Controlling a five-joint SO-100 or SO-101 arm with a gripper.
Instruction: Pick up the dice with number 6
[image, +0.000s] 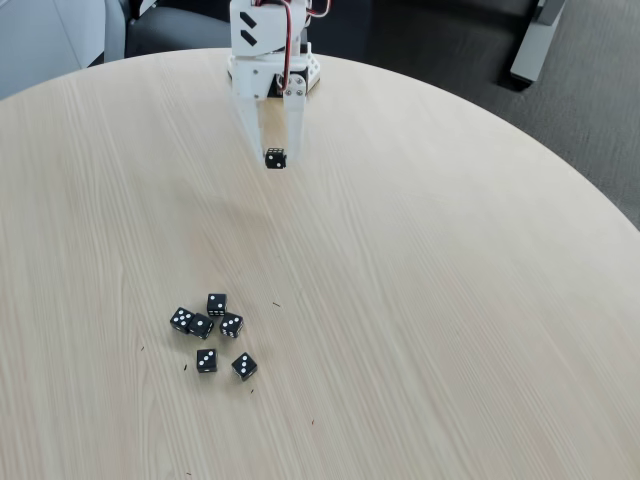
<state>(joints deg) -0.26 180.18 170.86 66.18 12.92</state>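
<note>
Wood surface: pale round wooden table (420, 300), its edges cut off by the frame on the left and bottom.
Arm: white two-finger gripper (274, 160) pointing down near the far edge, upper arm cropped at the top.
Grip: fingers closed on the small black cube die with white pips (275, 158), held clear above the table; its face is crowded, exact count hard to read.
Others: six loose black dice (212, 335) clustered nearer the camera, well apart from the arm.
</note>
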